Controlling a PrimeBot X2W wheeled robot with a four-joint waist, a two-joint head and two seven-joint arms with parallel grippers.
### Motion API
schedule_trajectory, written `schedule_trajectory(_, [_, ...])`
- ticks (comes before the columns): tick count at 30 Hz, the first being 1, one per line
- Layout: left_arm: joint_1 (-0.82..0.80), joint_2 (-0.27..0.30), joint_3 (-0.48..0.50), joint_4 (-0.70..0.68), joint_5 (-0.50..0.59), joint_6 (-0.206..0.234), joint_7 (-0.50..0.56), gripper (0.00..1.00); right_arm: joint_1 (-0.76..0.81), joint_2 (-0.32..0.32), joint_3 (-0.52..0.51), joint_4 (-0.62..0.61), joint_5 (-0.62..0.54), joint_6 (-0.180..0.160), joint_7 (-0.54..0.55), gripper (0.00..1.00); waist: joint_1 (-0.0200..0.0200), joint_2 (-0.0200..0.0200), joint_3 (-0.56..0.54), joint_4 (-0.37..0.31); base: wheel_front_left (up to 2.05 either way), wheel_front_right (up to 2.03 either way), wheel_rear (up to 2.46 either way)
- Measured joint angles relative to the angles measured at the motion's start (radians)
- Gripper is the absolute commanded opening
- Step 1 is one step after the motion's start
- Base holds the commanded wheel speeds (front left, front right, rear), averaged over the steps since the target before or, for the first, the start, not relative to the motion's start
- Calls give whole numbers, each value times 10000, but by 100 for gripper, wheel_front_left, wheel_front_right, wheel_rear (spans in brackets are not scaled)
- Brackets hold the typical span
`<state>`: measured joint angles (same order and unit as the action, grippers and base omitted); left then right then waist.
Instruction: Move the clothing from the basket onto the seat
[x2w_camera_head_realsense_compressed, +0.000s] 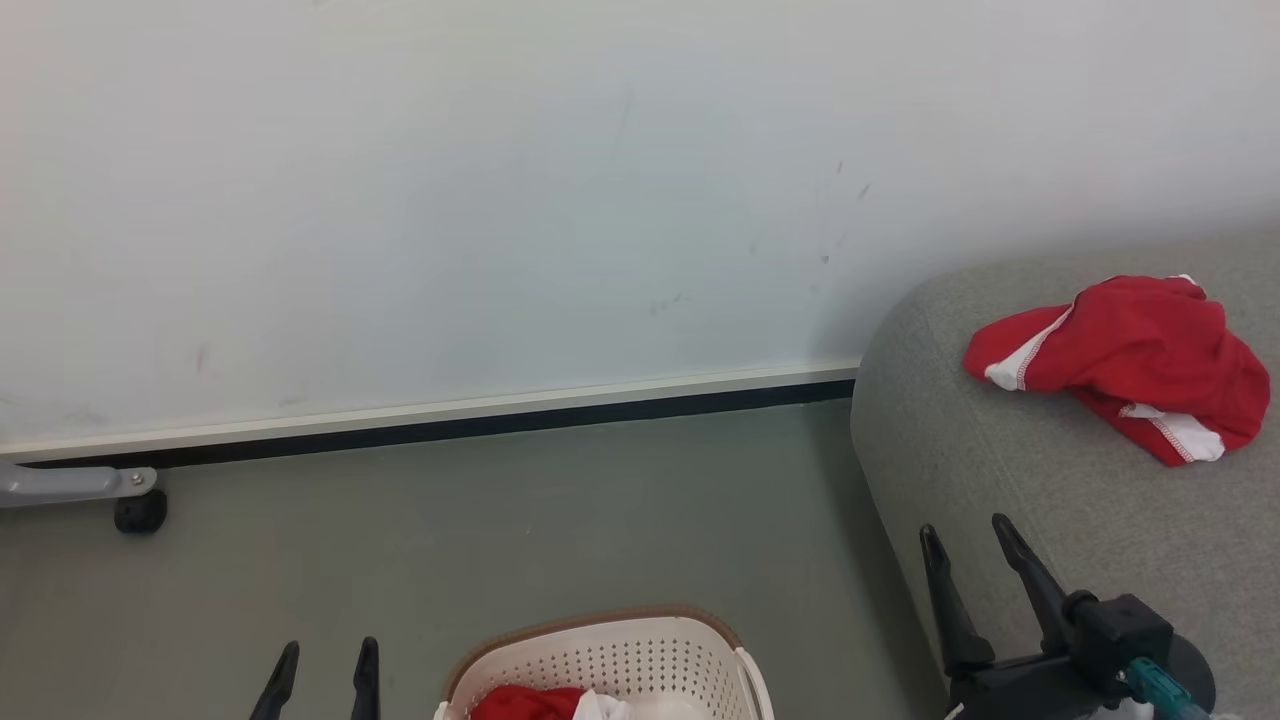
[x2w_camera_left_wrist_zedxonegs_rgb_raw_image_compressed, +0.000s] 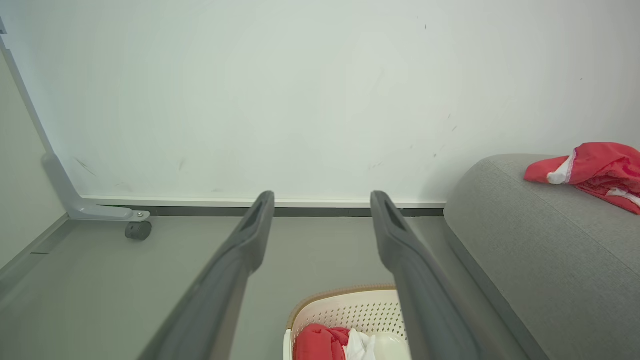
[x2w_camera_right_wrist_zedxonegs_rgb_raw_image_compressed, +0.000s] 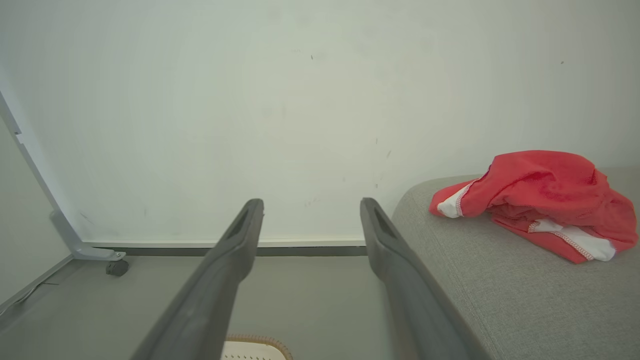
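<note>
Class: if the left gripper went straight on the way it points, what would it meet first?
Probably the wall just above its skirting; the left gripper would clear the basket, though depth is unclear.

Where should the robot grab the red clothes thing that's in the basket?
Probably the bunched top hump of the red garment, coming straight down from above. It lies heaped low inside the basket, whose walls would block a sideways reach. The open left gripper looks nearest, just off the basket's left side.

clothing on seat (x2w_camera_head_realsense_compressed: 1130, 360): red, white stripe trim
seat (x2w_camera_head_realsense_compressed: 1000, 470): plain grey weave
basket (x2w_camera_head_realsense_compressed: 640, 660): cream, perforated, brown rim
</note>
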<state>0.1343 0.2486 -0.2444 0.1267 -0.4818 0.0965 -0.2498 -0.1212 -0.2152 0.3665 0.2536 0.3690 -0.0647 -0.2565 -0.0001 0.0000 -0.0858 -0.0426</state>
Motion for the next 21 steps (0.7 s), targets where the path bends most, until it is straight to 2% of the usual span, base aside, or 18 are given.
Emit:
schedule_trajectory(10, [599,-13,529,-708,161,94,0,100,1081,-35,-349,-1473,-188,-332,0,100,1,0,158,-242,0,0,0])
schedule_trajectory(21, [587,-67,700,-784,420,105,0,100,1140,-56,-587,-1845,-347,-420,0,100,2,0,327,-299,0,0,0])
